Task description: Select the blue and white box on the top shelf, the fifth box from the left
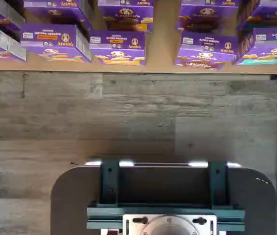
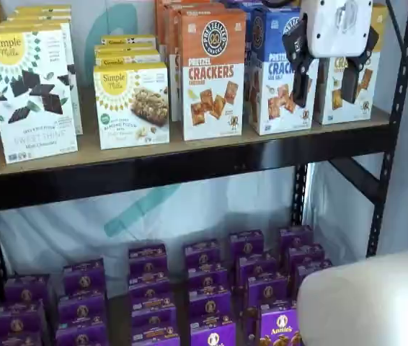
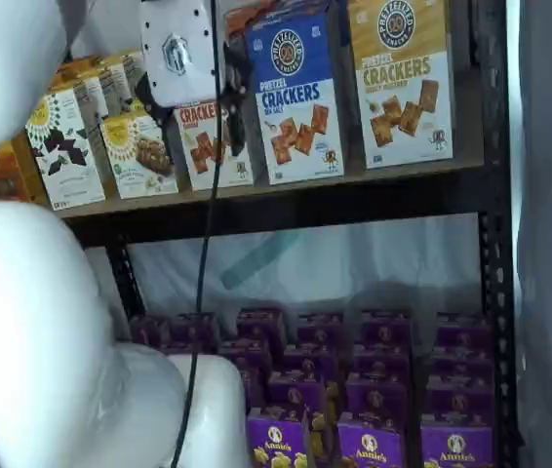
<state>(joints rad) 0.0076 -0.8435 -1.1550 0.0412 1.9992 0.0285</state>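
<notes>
Read left to right in both shelf views, the top shelf [image 2: 189, 162] carries two white Simple Mills boxes [image 2: 31, 94], an orange-topped cracker box [image 2: 213, 72], the blue and white box [image 2: 280, 72], then a yellow-topped cracker box [image 3: 400, 78] at the right end. The blue and white box stands upright, its long axis vertical, its printed front facing outward toward the cameras, blue half up and white half down. Its base sits just behind the shelf's black front rail. The orange-topped box stands just beside it at 9 o'clock, nearly touching; a narrow gap separates it from the yellow-topped box at 3 o'clock.

The gripper [image 2: 326, 76], a white body with two black fingers [image 2: 299, 54] pointing down, hangs in front of the shelf. In a shelf view the fingers stand plainly apart, nothing between them, overlapping the right edge of the blue and white box and the yellow-topped box's front.

Open air lies in front of the rail. Beyond the yellow-topped box, a black upright [image 2: 398, 108] bounds the shelf at 3 o'clock. Below, purple Annie's boxes [image 2: 207, 288] stand in rows. The wrist view shows these purple boxes along a tan board edge, with grey wood-grain floor [image 1: 128, 117] in front.
</notes>
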